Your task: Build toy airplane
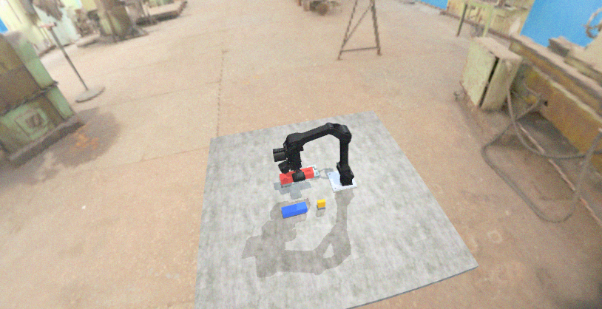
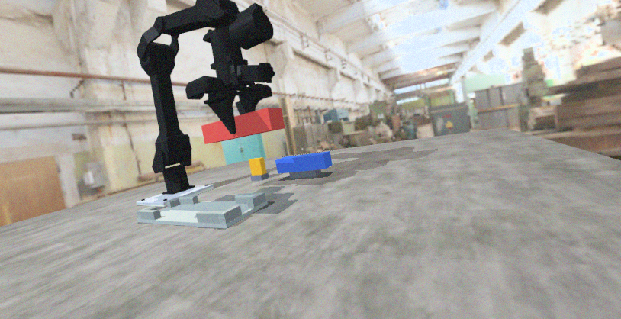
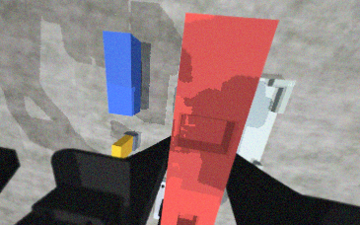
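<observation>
My gripper (image 1: 298, 175) (image 2: 236, 121) (image 3: 195, 143) is shut on the red fuselage (image 1: 287, 177) (image 2: 260, 122) (image 3: 217, 89) and holds it level in the air, across its middle. A rectangular socket (image 3: 204, 130) shows on the fuselage's top. The grey jig with its pale cradle (image 2: 217, 214) (image 3: 266, 113) lies on the mat below, a little to one side of the fuselage, empty. The blue wing (image 1: 293, 209) (image 2: 304, 162) (image 3: 120, 74) and the small yellow tail fin (image 1: 321, 203) (image 2: 257, 166) (image 3: 122, 146) rest on the mat on small grey stands, apart from the jig.
The arm's white base plate (image 1: 339, 180) (image 2: 173, 198) sits right beside the jig. Everything stands on a grey mottled mat (image 1: 379, 244) on a workshop floor.
</observation>
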Controlling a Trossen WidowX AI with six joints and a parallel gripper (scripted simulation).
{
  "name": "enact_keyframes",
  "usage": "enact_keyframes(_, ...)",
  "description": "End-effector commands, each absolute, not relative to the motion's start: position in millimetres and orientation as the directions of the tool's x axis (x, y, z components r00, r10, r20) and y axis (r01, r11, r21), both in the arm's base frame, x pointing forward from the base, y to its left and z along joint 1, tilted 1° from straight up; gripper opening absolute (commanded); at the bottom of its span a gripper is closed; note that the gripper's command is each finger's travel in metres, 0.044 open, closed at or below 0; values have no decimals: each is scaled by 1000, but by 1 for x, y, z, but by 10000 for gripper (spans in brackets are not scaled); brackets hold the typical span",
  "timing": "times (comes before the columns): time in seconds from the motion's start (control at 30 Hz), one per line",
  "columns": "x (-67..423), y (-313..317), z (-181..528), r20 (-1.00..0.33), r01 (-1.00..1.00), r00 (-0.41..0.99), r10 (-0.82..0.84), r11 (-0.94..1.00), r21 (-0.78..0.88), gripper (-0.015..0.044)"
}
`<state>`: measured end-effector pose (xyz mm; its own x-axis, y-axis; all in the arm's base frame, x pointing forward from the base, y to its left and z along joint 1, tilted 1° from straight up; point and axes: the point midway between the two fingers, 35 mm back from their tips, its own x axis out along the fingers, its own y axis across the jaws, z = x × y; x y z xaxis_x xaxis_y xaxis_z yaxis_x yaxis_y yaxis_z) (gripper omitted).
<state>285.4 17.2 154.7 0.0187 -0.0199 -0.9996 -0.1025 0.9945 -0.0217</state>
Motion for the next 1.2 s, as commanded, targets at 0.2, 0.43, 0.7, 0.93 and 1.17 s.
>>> enact_keyframes(0.2, 288, -10, 140, -1000, -103, 14, -20, 994, -21, 0)
enact_keyframes(0.43, 287, -31, 130, -1000, -101, 14, -22, 995, -23, 0)
enact_keyframes(0.7, 285, -55, 119, -1000, -99, 14, -24, 995, -25, 0)
enact_keyframes(0.93, 281, -76, 109, -1000, -97, 13, -25, 995, -27, 0)
enact_keyframes(1.17, 275, -95, 100, -1000, -95, 13, -27, 995, -28, 0)
